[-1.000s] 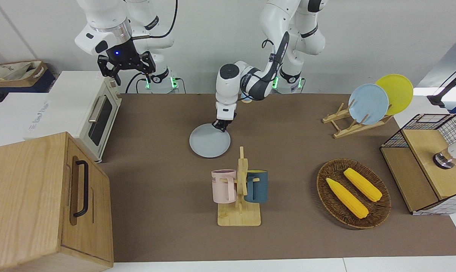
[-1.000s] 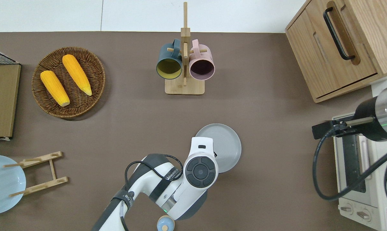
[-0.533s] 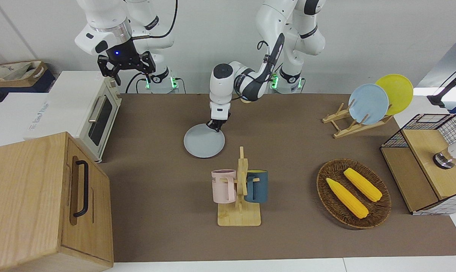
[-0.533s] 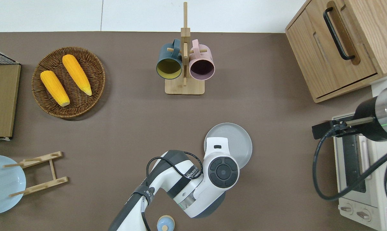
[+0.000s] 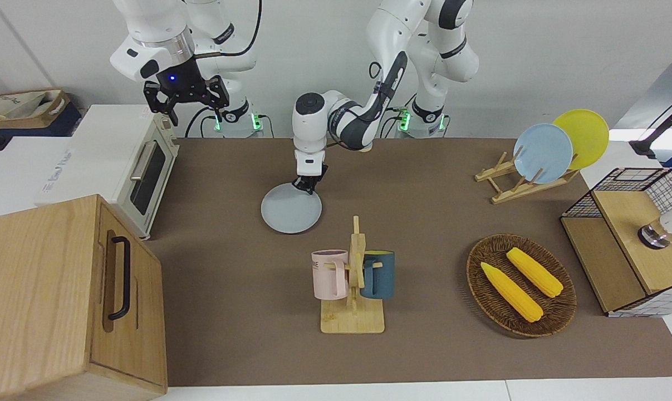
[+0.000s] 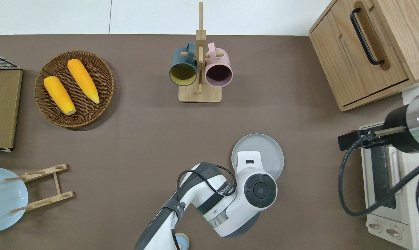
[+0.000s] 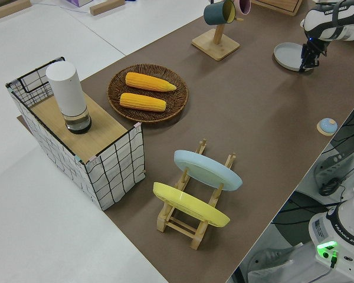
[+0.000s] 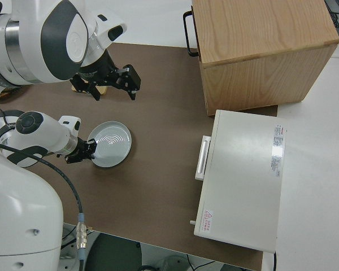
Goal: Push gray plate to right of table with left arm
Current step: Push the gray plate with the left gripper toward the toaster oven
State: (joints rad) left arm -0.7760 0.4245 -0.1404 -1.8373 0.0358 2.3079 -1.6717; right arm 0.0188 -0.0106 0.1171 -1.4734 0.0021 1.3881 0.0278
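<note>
The gray plate (image 5: 290, 209) is a round, shallow, smooth dish with a raised rim, lying flat on the matte brown bench (image 5: 425, 211). It sits nearer to the robots than the mug rack (image 5: 353, 289) and toward the right arm's end of the bench from it, well apart from the toaster oven (image 5: 141, 172). In the right side view faint concentric rings show in its well.

The left gripper (image 5: 306, 184) points straight down at the plate's rim on the side nearest the robots and appears to touch it. The jaws look narrow, drawn close together, but whether they are fully closed I cannot tell. In the overhead view the arm's white wrist and its dark round joint cap cover the gripper and the nearer part of the plate (image 6: 265, 149).

The right arm is parked, its gripper (image 5: 186, 94) black with a blue light, jaws spread wide.

The rack is pale wood with a flat square base and an upright post; a pink mug (image 5: 330, 273) and a dark blue mug (image 5: 378, 274) hang from its pegs. A woven brown basket (image 5: 480, 262) holds two yellow corn cobs (image 5: 511, 292). A slatted wooden stand (image 5: 508, 184) carries a sky-blue plate (image 5: 543, 153) and a yellow plate (image 5: 585, 133) on edge. A wooden cabinet (image 5: 52, 301) with a black handle is cut off by the frame edge.
</note>
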